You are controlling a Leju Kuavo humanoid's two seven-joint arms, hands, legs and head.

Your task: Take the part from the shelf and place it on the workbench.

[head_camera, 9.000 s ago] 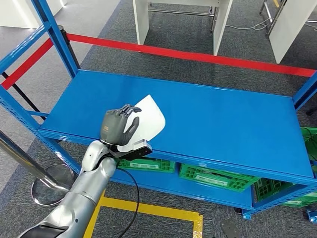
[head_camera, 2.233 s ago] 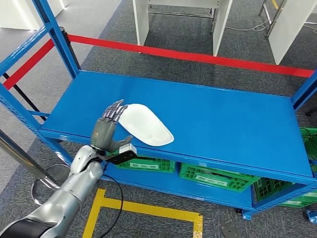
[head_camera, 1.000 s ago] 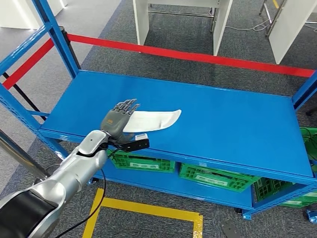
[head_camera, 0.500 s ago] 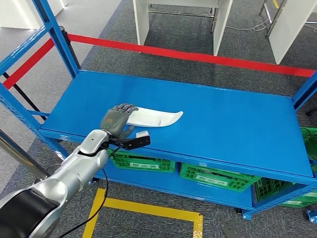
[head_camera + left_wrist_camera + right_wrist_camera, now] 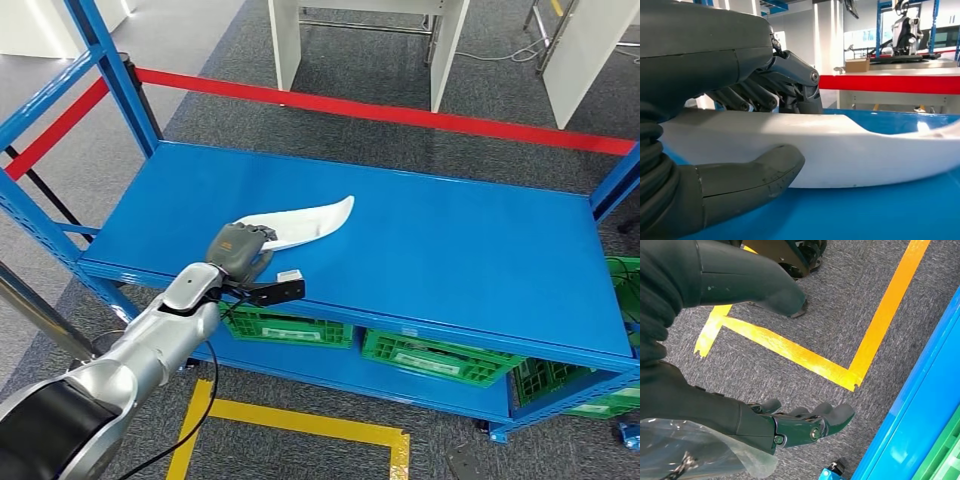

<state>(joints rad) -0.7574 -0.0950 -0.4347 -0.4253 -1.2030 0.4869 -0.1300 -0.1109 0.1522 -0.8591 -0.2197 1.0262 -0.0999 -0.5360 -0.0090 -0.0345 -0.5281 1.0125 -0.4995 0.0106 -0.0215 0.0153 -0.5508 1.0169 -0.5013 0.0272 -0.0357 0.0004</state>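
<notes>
The part is a thin white curved panel lying over the blue shelf board, its far tip raised. My left hand grips its near end, fingers curled over the top edge and thumb underneath. In the left wrist view the white part runs between the thumb below and the fingers above, just over the blue surface. My right hand hangs over the grey carpet with its fingers spread and nothing in it.
Blue uprights frame the shelf at the left and a red beam crosses behind it. Green crates sit on the lower level. Yellow floor tape marks the carpet in front. White table legs stand beyond.
My left hand's fingers have closed over the part's near end. The part has tilted and turned, its far tip swinging up and back from the shelf's front.
</notes>
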